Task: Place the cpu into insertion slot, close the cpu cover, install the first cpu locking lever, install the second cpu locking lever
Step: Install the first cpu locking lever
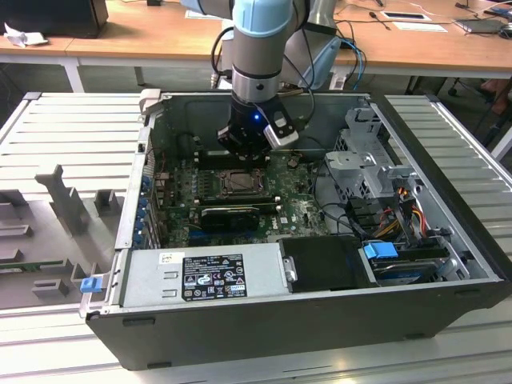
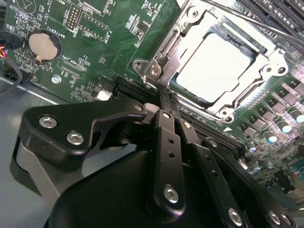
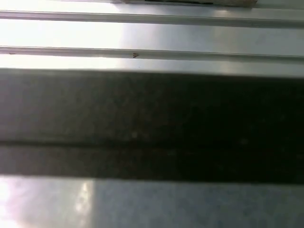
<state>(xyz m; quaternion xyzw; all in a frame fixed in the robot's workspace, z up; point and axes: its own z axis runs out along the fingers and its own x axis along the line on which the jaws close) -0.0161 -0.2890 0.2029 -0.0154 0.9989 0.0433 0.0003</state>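
Gripper (image 2: 164, 97) fingers pressed together, empty — tips at the cpu cover (image 2: 219, 110) corner.

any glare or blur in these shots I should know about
In the second wrist view, glare whitens the cpu face and the hand looms dark in front. The first wrist view is soft, with a bright washed-out patch. The exterior view is evenly lit.

Wooden desks (image 1: 160, 36) behind; ribbed grey worktable (image 1: 72, 128).
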